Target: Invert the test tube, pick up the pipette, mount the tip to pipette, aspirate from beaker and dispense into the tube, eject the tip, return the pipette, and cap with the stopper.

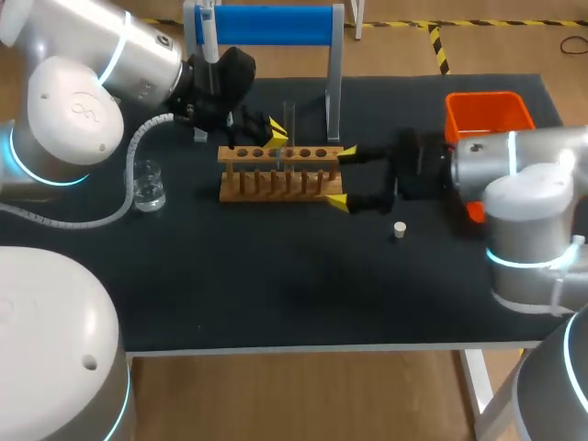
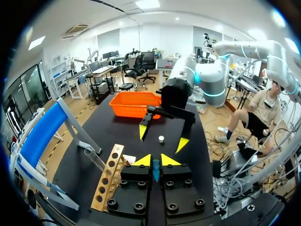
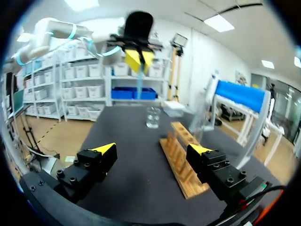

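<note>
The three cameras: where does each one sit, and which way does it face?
Head view: fixed above and behind the robot, looking down on the table; both arms show.
Left wrist view: on the left wrist, facing the right arm across the table; its own jaws, shut on a thin tube, show.
Right wrist view: on the right wrist, facing the left arm and beaker; its own open jaws show.
Shared: both wrist views see the wooden rack.

Black table top [image 1: 276, 294], light brown wooden rack [image 1: 266, 194], orange bin [image 1: 487, 112], blue bar [image 1: 266, 25], white stopper [image 1: 400, 229], see-through glass beaker [image 1: 148, 184], see-through test tube [image 1: 288, 118], bright yellow fingertips [image 1: 338, 202]
</note>
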`<state>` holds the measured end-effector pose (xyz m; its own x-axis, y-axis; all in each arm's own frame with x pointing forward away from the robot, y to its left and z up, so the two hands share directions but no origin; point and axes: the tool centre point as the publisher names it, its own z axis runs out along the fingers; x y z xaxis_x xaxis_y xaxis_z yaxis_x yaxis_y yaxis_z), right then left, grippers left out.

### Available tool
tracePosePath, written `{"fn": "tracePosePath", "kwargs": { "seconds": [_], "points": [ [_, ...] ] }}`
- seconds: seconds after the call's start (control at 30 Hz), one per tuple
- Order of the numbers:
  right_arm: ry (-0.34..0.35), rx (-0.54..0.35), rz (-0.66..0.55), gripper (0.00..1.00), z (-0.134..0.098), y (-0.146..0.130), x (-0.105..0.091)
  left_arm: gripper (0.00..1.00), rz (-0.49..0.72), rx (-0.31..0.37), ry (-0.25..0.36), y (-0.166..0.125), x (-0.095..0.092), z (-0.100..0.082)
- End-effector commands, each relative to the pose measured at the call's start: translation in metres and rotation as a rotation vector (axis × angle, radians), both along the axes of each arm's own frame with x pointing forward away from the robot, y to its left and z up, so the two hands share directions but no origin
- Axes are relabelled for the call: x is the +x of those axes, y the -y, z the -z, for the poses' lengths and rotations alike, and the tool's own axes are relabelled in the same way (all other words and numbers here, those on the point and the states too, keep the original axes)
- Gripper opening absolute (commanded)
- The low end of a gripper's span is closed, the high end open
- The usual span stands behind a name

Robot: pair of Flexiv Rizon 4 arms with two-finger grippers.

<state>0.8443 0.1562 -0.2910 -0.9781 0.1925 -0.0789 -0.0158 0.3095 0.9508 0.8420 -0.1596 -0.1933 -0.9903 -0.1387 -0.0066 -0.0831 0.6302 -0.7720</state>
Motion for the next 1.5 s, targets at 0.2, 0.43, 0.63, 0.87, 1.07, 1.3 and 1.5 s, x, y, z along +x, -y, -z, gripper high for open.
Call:
{"fn": "tracePosePath", "kwargs": {
  "seconds": [0.2, 0.43, 0.63, 0.87, 1.07, 1.3, 1.5],
  "points": [
    [0.045, 0.136, -0.126, 1.0, -0.019, 0.014, -0.015, 0.0, 0.003, 0.002, -0.003, -0.001, 0.001, -0.001],
    [-0.001, 0.205, -0.178, 1.0, -0.029, -0.003, -0.014, 0.0, 0.003, 0.002, -0.003, -0.001, 0.001, -0.001],
    [-0.042, 0.254, -0.239, 1.0, -0.039, -0.02, -0.016, 0.0, 0.003, 0.002, -0.003, -0.001, 0.001, -0.001],
    [-0.054, 0.28, -0.277, 1.0, -0.046, -0.037, -0.018, 0.0, 0.003, 0.002, -0.003, -0.001, 0.001, -0.001],
    [-0.065, 0.285, -0.288, 0.92, -0.052, -0.049, -0.019, 0.0, 0.003, 0.002, -0.003, -0.001, 0.001, -0.001],
    [-0.124, 0.285, -0.294, 0.67, -0.054, -0.062, -0.015, 0.0, 0.003, 0.002, -0.003, -0.001, 0.001, -0.001],
    [-0.144, 0.272, -0.298, 0.58, -0.055, -0.072, -0.013, 0.0, 0.003, 0.002, -0.003, -0.001, 0.001, -0.001]
  ]
}}
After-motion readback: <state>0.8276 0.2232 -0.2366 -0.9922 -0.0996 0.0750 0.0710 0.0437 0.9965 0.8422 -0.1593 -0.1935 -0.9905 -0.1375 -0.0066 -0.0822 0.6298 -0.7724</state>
